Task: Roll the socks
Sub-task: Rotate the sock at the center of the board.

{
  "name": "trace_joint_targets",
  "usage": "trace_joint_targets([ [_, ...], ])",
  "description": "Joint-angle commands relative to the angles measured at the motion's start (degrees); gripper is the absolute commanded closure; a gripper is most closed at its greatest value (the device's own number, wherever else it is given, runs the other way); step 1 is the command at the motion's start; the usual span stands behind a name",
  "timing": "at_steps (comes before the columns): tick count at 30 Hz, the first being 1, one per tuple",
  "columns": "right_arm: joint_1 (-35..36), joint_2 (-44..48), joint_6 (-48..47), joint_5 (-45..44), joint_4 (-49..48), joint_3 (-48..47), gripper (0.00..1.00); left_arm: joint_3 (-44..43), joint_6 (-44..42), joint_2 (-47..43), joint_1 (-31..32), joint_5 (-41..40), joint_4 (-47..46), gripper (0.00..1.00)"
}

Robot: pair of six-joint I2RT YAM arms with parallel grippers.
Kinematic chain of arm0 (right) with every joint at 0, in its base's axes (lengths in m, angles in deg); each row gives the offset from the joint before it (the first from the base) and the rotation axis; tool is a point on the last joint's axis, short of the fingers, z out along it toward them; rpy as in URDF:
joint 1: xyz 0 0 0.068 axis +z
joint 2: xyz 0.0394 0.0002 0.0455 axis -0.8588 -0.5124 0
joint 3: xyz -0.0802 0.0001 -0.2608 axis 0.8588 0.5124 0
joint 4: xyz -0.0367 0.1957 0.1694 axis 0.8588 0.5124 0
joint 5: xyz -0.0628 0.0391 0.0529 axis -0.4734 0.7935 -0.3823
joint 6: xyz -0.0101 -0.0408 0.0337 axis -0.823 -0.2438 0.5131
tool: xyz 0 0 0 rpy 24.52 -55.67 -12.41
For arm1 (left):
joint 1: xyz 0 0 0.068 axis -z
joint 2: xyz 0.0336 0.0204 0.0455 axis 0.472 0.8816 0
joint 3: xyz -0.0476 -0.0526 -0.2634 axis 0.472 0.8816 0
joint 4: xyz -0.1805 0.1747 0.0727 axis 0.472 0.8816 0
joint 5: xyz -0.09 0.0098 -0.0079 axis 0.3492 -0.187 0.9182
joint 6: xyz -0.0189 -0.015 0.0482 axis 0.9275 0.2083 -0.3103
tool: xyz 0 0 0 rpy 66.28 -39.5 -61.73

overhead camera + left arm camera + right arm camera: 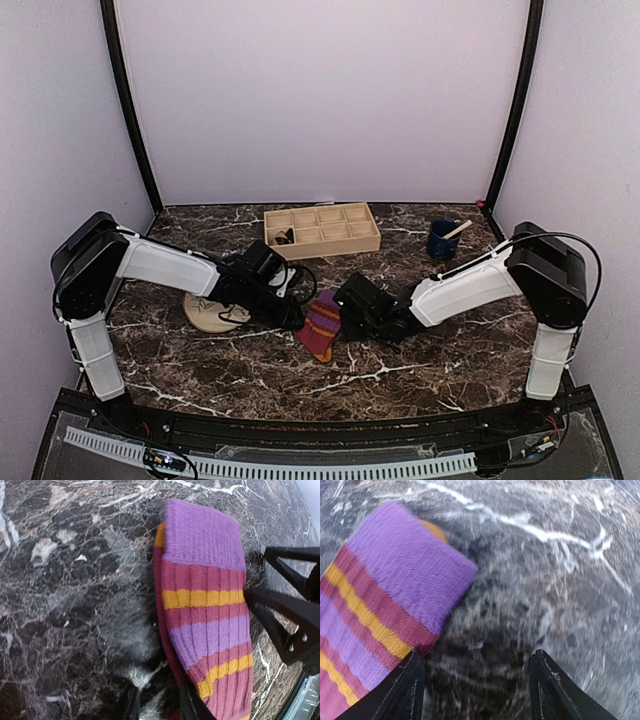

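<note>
As you are looking from above, the striped sock (321,325) is lying on the surface (250,370). Left wrist: you cannot tell whether the left hand (161,707) is grasping its edge. Right wrist: the right hand (476,652) is standing released beside it.
</note>
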Motion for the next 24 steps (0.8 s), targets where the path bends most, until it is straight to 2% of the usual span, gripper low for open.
trace_joint_targets([
  [1,-2.26,-2.89,-4.51,3.15,-0.85,-1.95,0.34,2.51,1.58,-2.91,1.02,-3.35,6.12,0.7],
  [17,-7.04,-9.08,-12.3,6.54,-2.3,-8.07,0.34,7.04,6.54,-9.37,4.18,-7.29,9.94,0.69],
  [24,-7.25,-3.03,-16.84,4.84,-2.49,-5.44,0.34,5.93,3.78,-15.72,4.66,-12.65,13.14,0.69],
])
